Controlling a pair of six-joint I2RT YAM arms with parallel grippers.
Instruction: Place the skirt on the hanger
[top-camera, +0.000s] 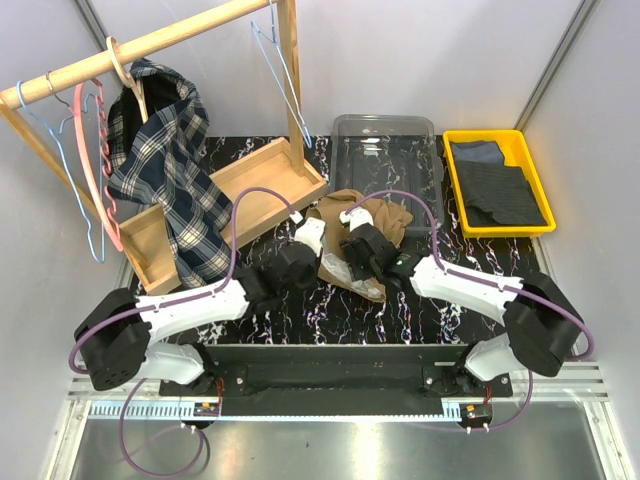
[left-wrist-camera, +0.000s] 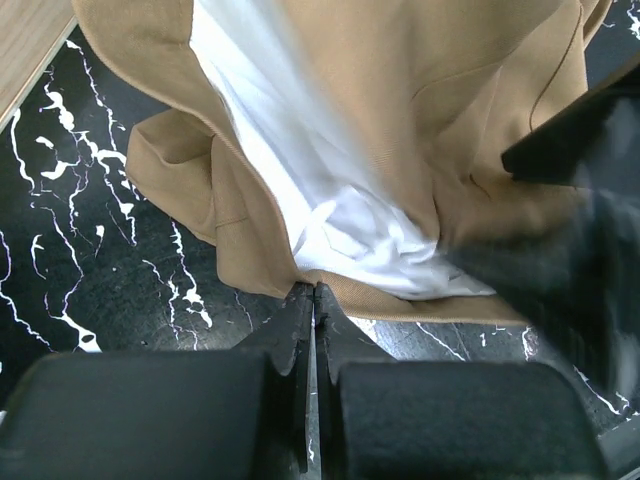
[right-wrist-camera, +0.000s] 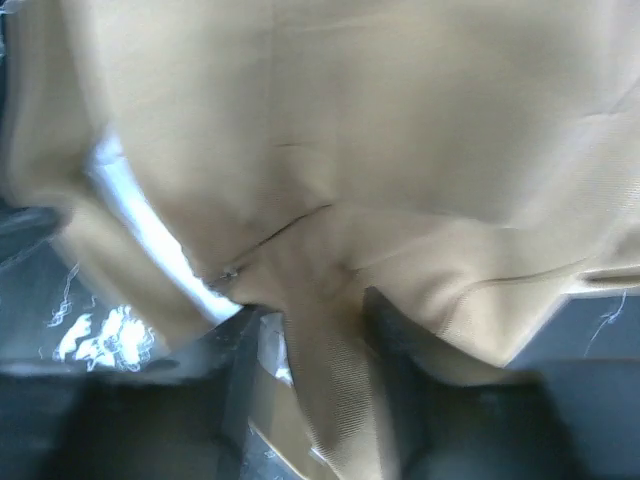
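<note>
The tan skirt (top-camera: 333, 262) lies bunched on the black marble table between both arms, its white lining showing in the left wrist view (left-wrist-camera: 330, 220). My left gripper (top-camera: 313, 228) (left-wrist-camera: 313, 290) is shut, with its tips pinched on the skirt's (left-wrist-camera: 420, 100) near hem. My right gripper (top-camera: 352, 212) (right-wrist-camera: 315, 325) stands open over the cloth, and a fold of skirt (right-wrist-camera: 350, 120) runs down between its fingers. One light-blue wire hanger (top-camera: 283, 70) hangs at the right end of the wooden rail. Another one (top-camera: 62, 150) hangs at the left end.
A wooden tray (top-camera: 262, 188) lies at the rack's foot, with a plaid shirt (top-camera: 165, 170) draped into it from a wooden hanger (top-camera: 127, 78). A pink hanger (top-camera: 92, 170) hangs on the left. Behind the skirt stands a clear bin (top-camera: 390, 140). A yellow bin (top-camera: 455, 180) holds dark cloth.
</note>
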